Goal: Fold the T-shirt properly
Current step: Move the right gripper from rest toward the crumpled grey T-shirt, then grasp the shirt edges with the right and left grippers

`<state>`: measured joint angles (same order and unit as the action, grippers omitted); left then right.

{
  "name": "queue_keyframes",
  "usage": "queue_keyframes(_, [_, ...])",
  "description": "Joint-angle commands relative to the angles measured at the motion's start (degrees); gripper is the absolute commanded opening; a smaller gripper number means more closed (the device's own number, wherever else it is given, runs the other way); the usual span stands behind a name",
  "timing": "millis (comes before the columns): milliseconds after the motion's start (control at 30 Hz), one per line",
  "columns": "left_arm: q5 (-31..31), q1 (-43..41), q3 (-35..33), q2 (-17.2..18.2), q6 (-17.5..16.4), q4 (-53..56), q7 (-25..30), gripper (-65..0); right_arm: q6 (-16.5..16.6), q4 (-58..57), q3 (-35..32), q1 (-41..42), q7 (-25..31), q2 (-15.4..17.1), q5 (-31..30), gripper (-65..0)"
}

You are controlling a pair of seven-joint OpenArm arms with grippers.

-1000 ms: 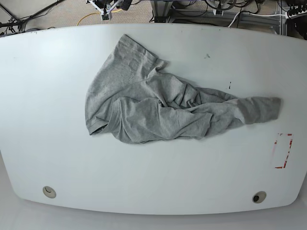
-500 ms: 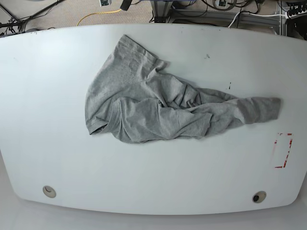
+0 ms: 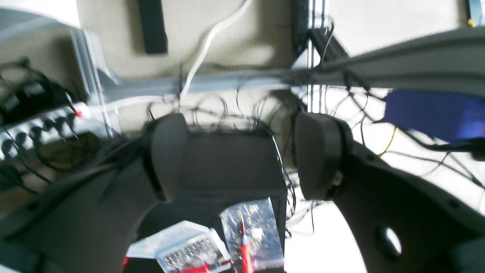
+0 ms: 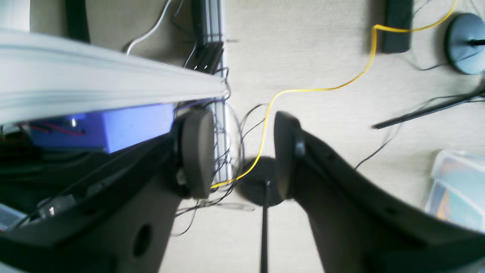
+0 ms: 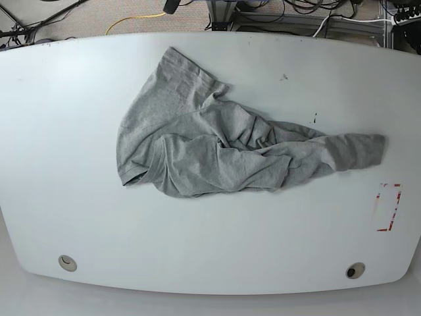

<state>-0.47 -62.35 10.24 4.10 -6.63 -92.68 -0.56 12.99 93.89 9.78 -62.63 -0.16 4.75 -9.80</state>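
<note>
The grey T-shirt [image 5: 210, 141] lies crumpled on the white table [image 5: 79, 197], bunched in the middle with one end stretched toward the right. No lettering shows on it. Neither arm appears in the base view. My left gripper [image 3: 242, 155] stands open with nothing between its fingers, pointing at cables and floor off the table. My right gripper [image 4: 238, 151] is also open and empty, over beige floor beside the table's edge [image 4: 94, 83]. Neither gripper is near the shirt.
A red-outlined mark [image 5: 388, 207] sits at the table's right side, and two round holes [image 5: 67, 263] [image 5: 355, 270] near the front edge. Cables, a yellow wire [image 4: 322, 89] and a blue box [image 4: 113, 125] lie beyond the table. Plastic bags [image 3: 250, 231] show under the left gripper.
A gripper tip seen at the top edge of the base view a second ago has gone out of view. The shirt has not moved.
</note>
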Motion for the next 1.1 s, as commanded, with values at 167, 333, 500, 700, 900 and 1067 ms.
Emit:
queue_keyframes(167, [-0.2, -6.4, 3.7, -0.4, 0.1, -13.6, 0.9, -23.6, 0.4, 12.3, 0.5, -6.4, 1.0, 0.6, -4.3, -40.4])
queue_keyframes(333, [-5.9, -9.7, 4.7, 0.0, 0.1, -20.0, 0.9, -23.6, 0.4, 18.5, 4.2, -7.7, 1.0, 0.0, -4.5, -40.4])
queue_keyframes(500, [-13.8, -10.7, 8.9, 0.1, 0.0, -21.3, 0.9, -23.6, 0.4, 21.1, 5.9, -4.8, 1.0, 0.0, -4.5, -40.4])
queue_keyframes(700, [-17.4, -9.2, 11.7, 0.0, 0.0, -21.4, 0.9, -23.3, 1.7, 20.9, 6.6, 1.8, 0.7, 0.7, -4.6, -39.5])
queue_keyframes(900, [-18.4, -7.1, 11.8, -0.1, 0.0, -21.4, 0.9, -11.7, 6.7, 21.8, 6.6, 10.2, -8.2, 0.6, -4.5, -33.0])
queue_keyframes(1067, [-18.4, -5.2, 12.9, -0.4, 0.0, -21.3, 0.9, -5.7, 10.2, 21.8, 6.7, 17.1, -15.4, 0.2, -4.6, -23.8])
